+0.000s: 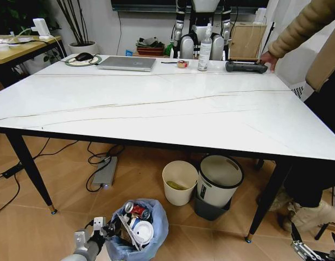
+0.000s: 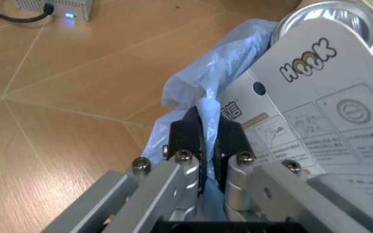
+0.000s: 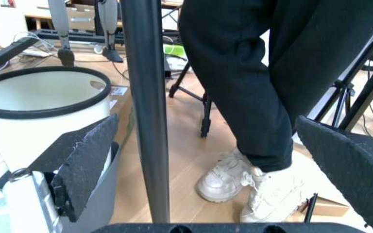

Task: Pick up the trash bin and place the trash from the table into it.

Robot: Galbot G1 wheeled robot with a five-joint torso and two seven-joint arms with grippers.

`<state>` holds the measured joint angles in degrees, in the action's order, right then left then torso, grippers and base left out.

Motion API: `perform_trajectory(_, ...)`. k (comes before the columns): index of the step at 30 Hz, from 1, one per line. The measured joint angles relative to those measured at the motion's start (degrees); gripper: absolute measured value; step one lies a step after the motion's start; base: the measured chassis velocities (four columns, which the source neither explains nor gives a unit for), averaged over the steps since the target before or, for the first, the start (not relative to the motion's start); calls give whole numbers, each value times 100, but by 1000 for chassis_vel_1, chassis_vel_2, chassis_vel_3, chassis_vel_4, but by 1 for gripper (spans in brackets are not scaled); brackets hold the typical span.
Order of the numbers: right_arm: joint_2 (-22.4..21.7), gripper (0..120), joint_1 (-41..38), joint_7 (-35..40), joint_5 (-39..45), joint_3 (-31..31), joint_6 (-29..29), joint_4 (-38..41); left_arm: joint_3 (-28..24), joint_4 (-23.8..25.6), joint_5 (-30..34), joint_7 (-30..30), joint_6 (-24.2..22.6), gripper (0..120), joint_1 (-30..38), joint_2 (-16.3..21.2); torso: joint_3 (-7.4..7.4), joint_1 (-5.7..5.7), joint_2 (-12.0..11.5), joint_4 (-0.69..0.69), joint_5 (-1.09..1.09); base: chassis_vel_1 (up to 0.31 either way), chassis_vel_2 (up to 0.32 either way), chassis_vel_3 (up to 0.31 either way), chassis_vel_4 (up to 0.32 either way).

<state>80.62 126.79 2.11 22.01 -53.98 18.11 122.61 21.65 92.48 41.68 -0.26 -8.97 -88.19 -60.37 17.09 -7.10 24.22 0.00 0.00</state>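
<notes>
l hand [image 2: 207, 145] clamped low; r hand [image 3: 219, 170] open.

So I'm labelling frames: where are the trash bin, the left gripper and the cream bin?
trash bin [image 1: 156, 223]: head view, on the blue bag at its rim.
left gripper [image 2: 207, 141]: left wrist view, between fingertips pinching the bag.
cream bin [image 1: 179, 190]: head view, outer wall.
</notes>
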Motion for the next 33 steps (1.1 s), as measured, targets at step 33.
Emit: perform_trajectory(33, 0, 100, 0, 0, 0, 0, 0, 0, -9, -1149, 45, 509, 631, 0, 546, -237, 29, -18, 47, 0, 0, 0, 0, 0, 0)
